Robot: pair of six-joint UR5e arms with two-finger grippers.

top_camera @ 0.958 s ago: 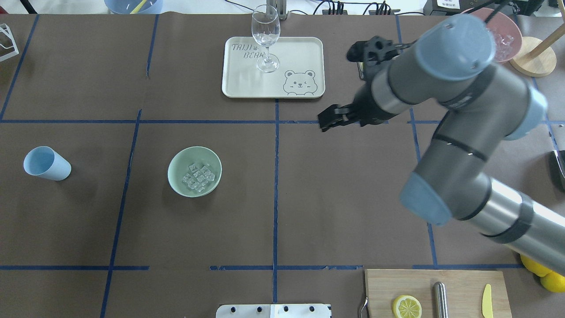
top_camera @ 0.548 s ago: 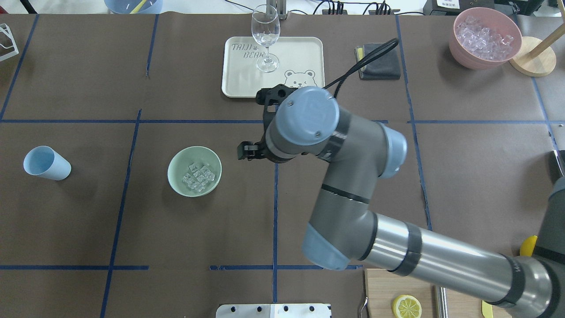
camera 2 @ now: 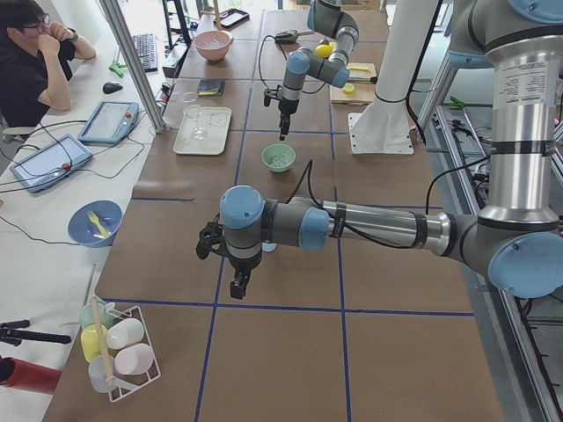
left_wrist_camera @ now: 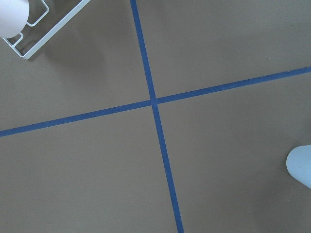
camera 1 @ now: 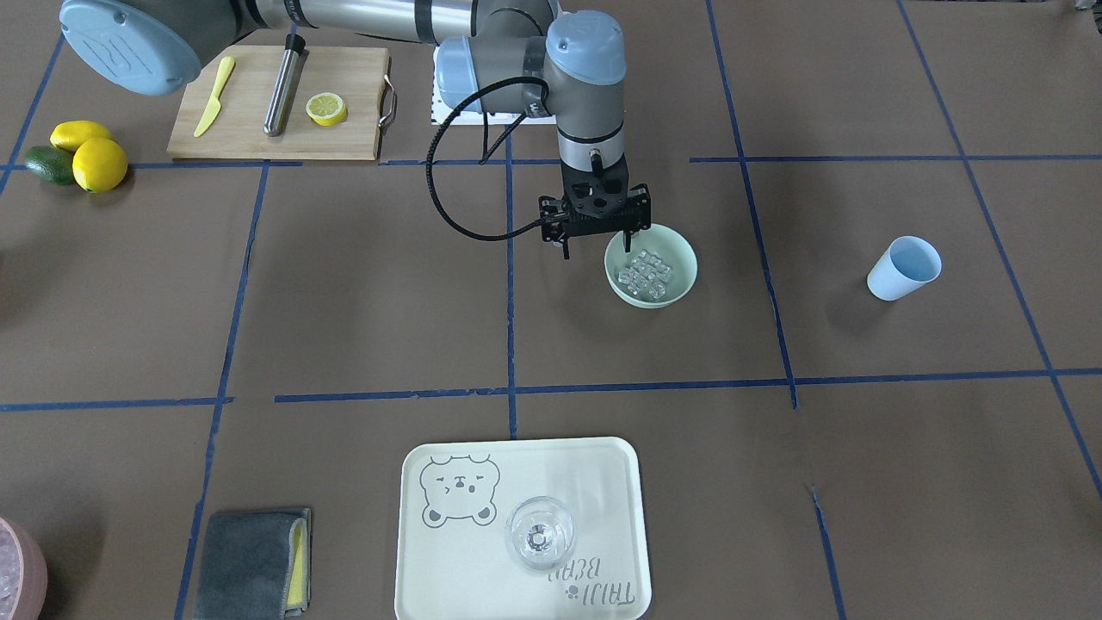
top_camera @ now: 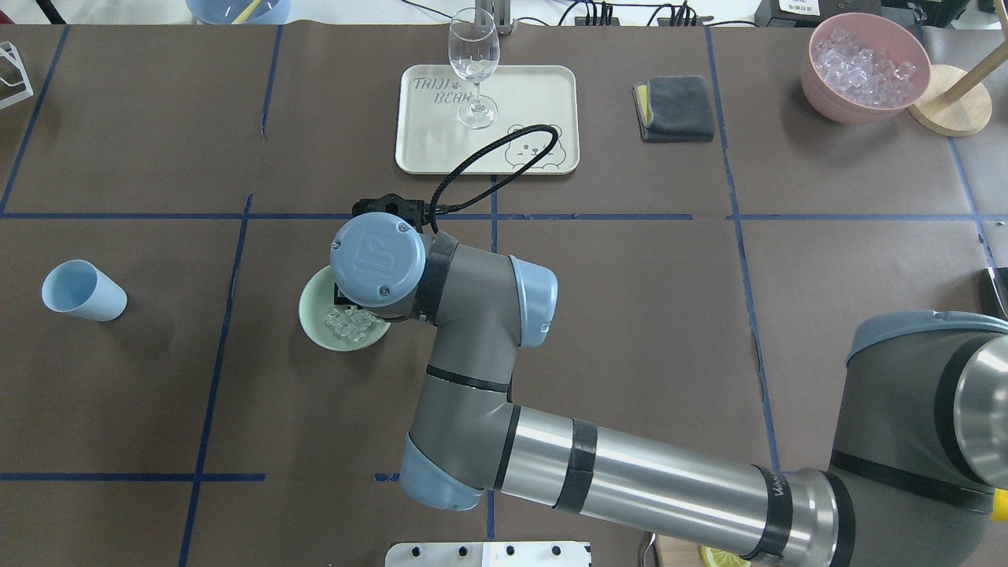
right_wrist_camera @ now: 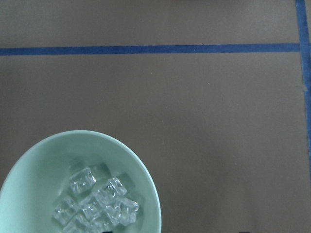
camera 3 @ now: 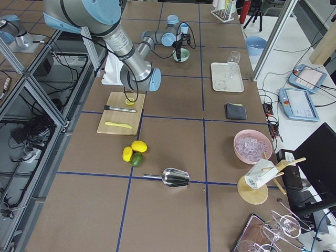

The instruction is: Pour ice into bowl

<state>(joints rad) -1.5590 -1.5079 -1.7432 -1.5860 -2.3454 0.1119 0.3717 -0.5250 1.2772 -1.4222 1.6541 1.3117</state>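
Note:
The pale mint-green bowl (top_camera: 315, 324) stands left of the table's middle and holds several clear ice cubes (top_camera: 347, 324). It also shows in the front view (camera 1: 680, 288) with the ice (camera 1: 646, 274), and in the right wrist view (right_wrist_camera: 29, 170) with the ice (right_wrist_camera: 97, 201). My right gripper (camera 1: 600, 248) points down, open and empty. It hangs over the bowl's rim on the side towards the table's middle. The wrist hides it from overhead. The light blue cup (top_camera: 83, 291) stands far left, apart from the bowl. My left gripper (camera 2: 237, 283) shows only in the left side view, near the cup; it is open and empty.
A cream tray (top_camera: 551, 87) with a wine glass (top_camera: 474, 67) is at the back centre. A grey cloth (top_camera: 677, 106) and a pink container of crushed ice (top_camera: 862, 67) are back right. A cutting board (camera 1: 250, 138) with lemon half, knife and rod lies front right.
My right arm swept left from the table's back right to over the bowl. The bowl, the ice in it and the cup have not moved.

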